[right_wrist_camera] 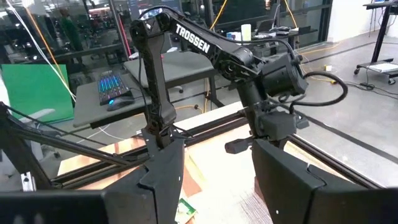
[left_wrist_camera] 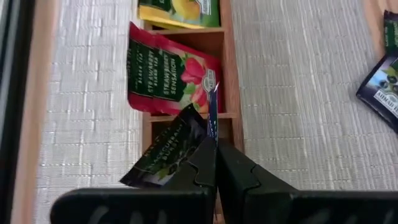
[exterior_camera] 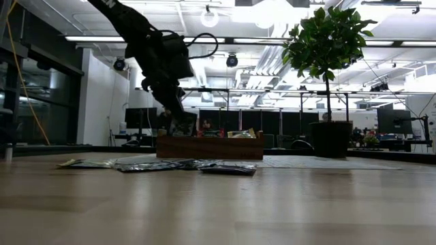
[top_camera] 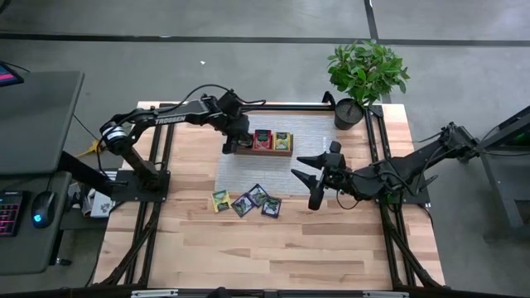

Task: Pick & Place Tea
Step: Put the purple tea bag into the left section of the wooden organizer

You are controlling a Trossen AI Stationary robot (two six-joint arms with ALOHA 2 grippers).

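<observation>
A brown wooden tray lies on a pale woven mat at the table's far middle. Its middle compartment holds a red tea packet, and the compartment beyond holds a yellow-green one. My left gripper hangs over the tray's left end compartment, shut on a dark tea packet. Several more packets, one yellow-green and the others dark, lie flat on the table nearer the front. My right gripper is raised to the right of the tray, open, with nothing between its fingers. My left gripper pinches the dark packet between its two fingers by one edge, which stands on end between the fingertips. The fingers slant down from the table's left. The packet juts past the fingertips over the tray's end compartment, tilted; I cannot tell whether it touches the tray.
A potted plant stands at the table's far right corner. Black frame rails run along the table's left and right sides. Bare wood lies in front of the loose packets. A desk with a keyboard and mouse stands off the table's left.
</observation>
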